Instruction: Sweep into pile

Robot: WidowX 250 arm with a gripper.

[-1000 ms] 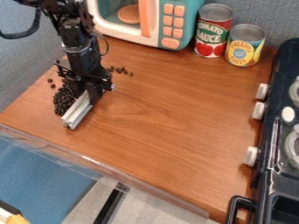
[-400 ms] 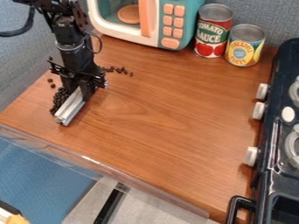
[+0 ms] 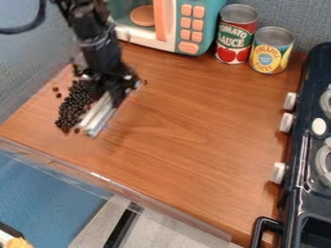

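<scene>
Slanting view down from above

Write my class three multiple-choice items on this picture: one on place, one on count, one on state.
1. Where is the heap of dark pieces?
A. On the stove
B. Inside the microwave
C. Toward the picture's left, on the counter

2. How many cans are there?
A. One
B. Two
C. Four

3. The silver bar is:
A. Held by the gripper
B. Lying loose
C. Standing alone

Key:
1 C: the heap lies beside the bar.
2 B: a yellow one stands beside a red-and-green one.
3 A: its upper end sits in the gripper.
</scene>
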